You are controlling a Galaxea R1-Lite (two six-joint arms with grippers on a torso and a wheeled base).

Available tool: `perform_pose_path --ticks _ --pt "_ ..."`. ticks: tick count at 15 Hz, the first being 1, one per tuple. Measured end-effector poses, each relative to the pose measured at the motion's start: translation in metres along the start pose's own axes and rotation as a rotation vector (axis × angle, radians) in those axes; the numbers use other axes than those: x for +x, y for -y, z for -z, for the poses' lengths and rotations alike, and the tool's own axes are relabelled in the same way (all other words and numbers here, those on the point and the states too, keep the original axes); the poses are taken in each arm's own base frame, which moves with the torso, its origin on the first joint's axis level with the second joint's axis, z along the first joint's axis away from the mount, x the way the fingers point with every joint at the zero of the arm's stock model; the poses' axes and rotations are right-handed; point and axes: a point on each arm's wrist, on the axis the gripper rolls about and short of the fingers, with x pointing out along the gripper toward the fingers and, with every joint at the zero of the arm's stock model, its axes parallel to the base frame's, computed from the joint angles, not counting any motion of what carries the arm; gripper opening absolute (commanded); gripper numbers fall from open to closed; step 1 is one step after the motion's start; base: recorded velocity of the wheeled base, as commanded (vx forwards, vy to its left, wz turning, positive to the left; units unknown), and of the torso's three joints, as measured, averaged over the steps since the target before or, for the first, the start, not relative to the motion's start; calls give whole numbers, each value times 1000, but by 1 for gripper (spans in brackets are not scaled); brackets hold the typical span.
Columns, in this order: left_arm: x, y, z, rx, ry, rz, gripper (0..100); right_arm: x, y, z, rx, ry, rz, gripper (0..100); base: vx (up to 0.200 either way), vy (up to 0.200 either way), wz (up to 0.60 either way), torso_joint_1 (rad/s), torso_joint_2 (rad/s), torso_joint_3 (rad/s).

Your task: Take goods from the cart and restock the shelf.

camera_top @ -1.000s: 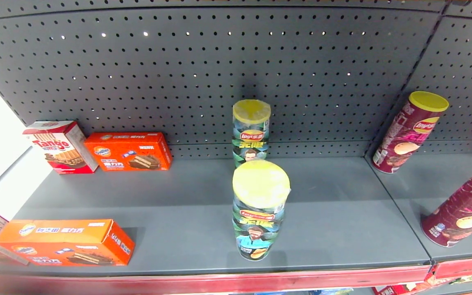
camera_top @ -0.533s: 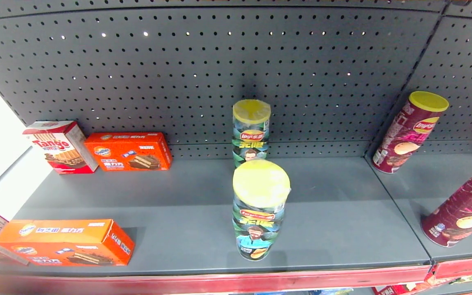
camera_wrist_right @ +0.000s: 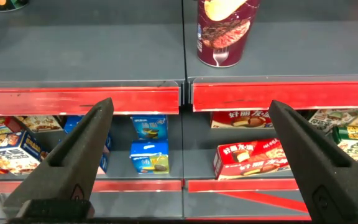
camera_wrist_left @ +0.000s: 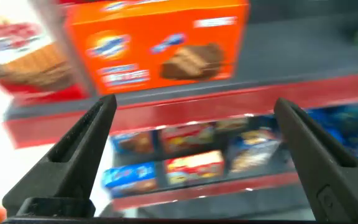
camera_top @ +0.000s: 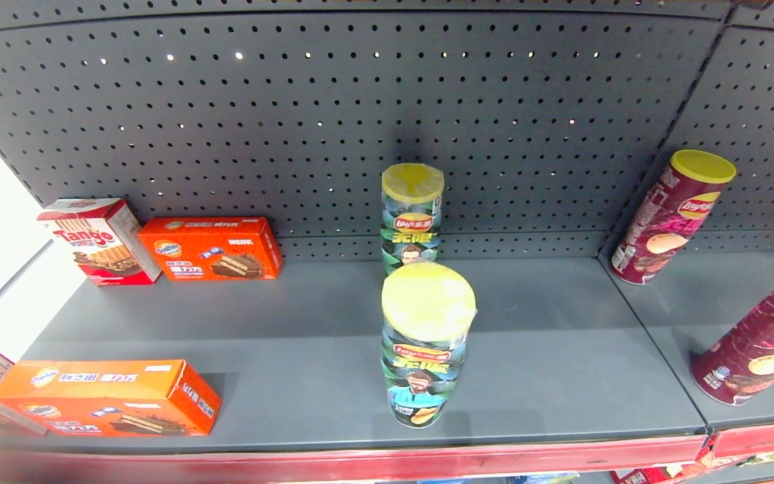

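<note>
On the grey shelf [camera_top: 548,363] two green chip cans with yellow lids stand in a line, one at the front [camera_top: 424,343] and one at the back [camera_top: 412,215]. Orange boxes lie at the front left [camera_top: 108,398] and back left [camera_top: 212,247]. My left gripper [camera_wrist_left: 194,155] is open and holds nothing, facing the front orange box [camera_wrist_left: 157,46] just below the shelf's red edge [camera_wrist_left: 185,109]. My right gripper [camera_wrist_right: 188,152] is open with nothing in it, in front of the red shelf edge [camera_wrist_right: 278,94] under a maroon can [camera_wrist_right: 224,28].
A red wafer box [camera_top: 98,238] stands at the back left. Two maroon chip cans [camera_top: 676,215] [camera_top: 760,343] stand on the neighbouring shelf section to the right. Lower shelves hold several snack boxes [camera_wrist_right: 247,158] [camera_wrist_left: 194,168]. The perforated back panel [camera_top: 333,114] closes the shelf behind.
</note>
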Motion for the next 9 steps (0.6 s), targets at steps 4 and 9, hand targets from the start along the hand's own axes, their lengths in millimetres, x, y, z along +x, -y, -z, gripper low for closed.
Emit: perform_pose_path --ticks 4,9 --pt "0 -2 7 -22 2 -97 100 0 0 0 0 0 0 100 0 0 0 0 0 0" --pt "-1 -2 7 -73 10 -96 100 0 0 0 0 0 0 100 0 0 0 0 0 0"
